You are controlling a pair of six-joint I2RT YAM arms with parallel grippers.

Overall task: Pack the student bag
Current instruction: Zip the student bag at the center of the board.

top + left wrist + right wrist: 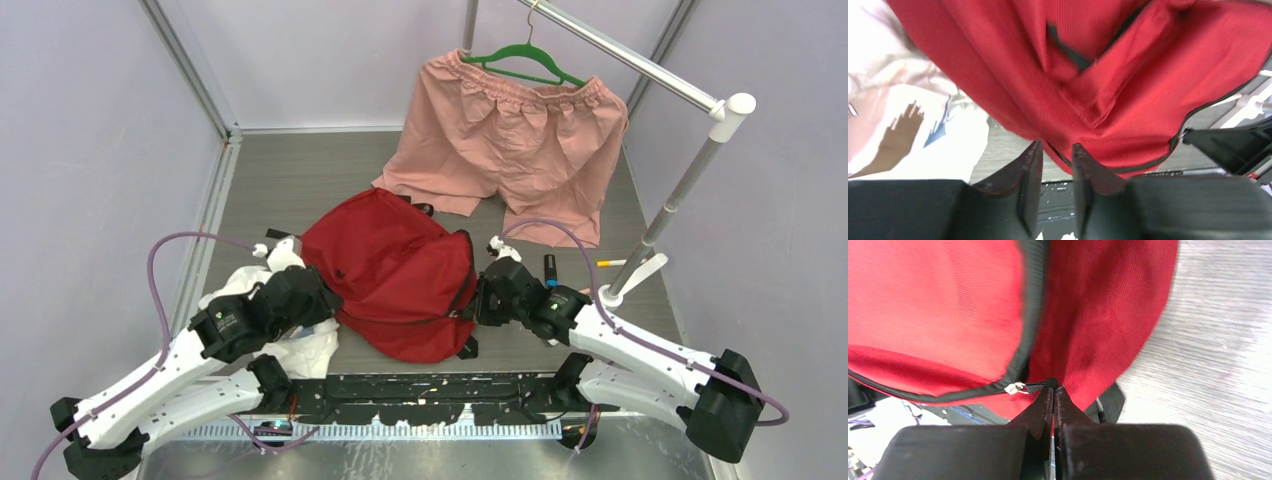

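Note:
The student bag (395, 270) is a large red backpack that lies flat in the middle of the table, its black zipper running along the near edge. My left gripper (325, 300) is at the bag's left edge. In the left wrist view its fingers (1057, 146) stand slightly open, with the zipper seam of the bag (1128, 75) just past the tips and nothing pinched. My right gripper (482, 295) is at the bag's right edge. In the right wrist view it (1053, 386) is shut on the black zipper pull (1037, 386) of the bag (938, 315).
Pink shorts (510, 140) hang on a green hanger from a metal rail (640, 70) at the back right. A crumpled white plastic bag (290, 345) lies under the left arm. A pen (549, 268) and a marker (611, 263) lie by the rail's post (690, 180).

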